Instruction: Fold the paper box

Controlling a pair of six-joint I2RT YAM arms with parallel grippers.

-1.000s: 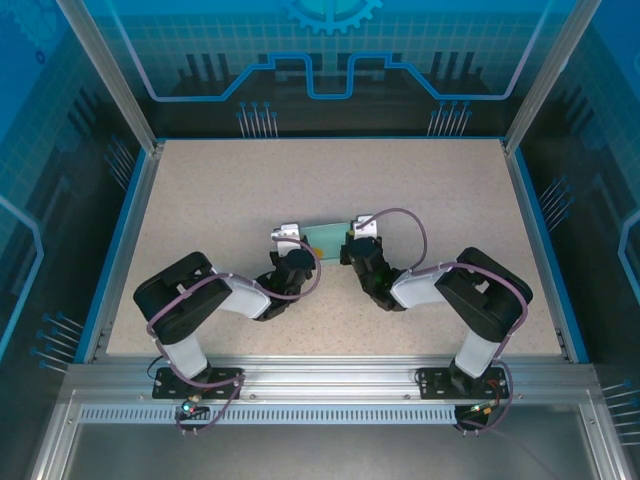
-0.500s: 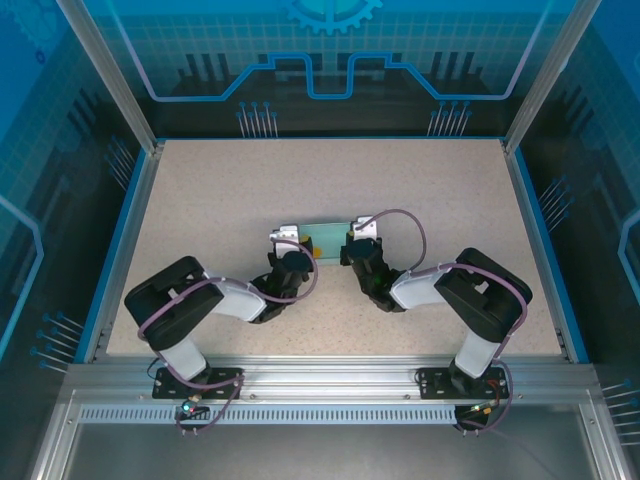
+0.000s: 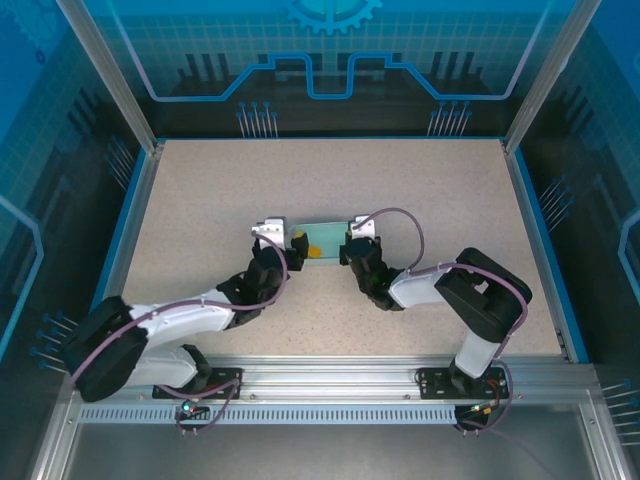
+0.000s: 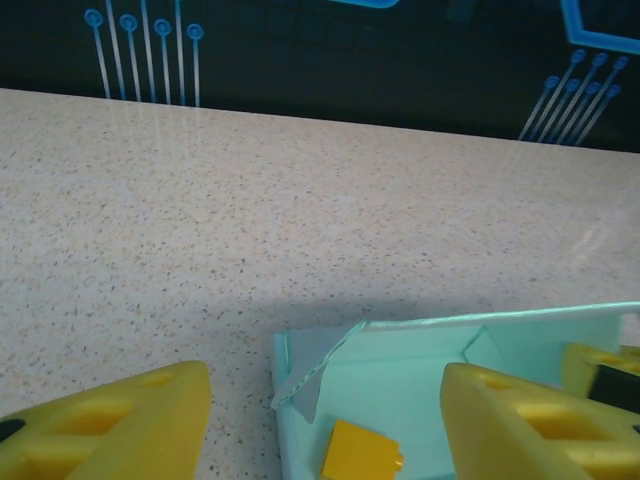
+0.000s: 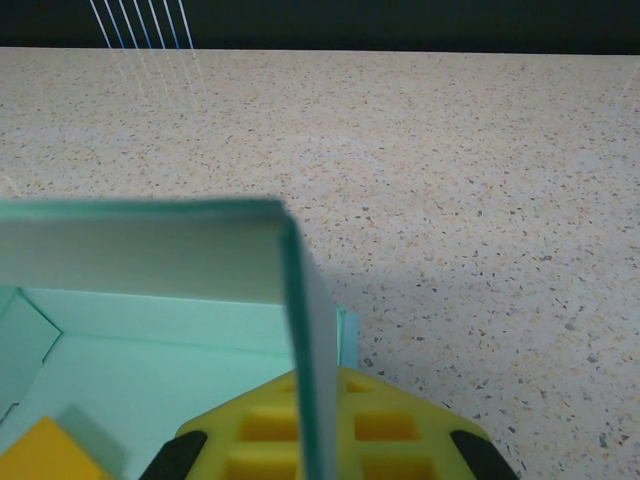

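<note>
Boxes: one paper box (image 3: 325, 238), holding one orange block (image 4: 360, 455).

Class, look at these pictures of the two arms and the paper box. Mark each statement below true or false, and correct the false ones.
1. The left gripper has its fingers spread apart. True.
2. The orange block lies on the table outside the paper box. False: it lies inside the box.
3. The right gripper is closed on a wall of the paper box. True.
4. The paper box is a flat, unfolded sheet. False: its walls stand up around a floor.
5. The paper box sits in the table's far right corner. False: it sits near the middle, between the two grippers.
</note>
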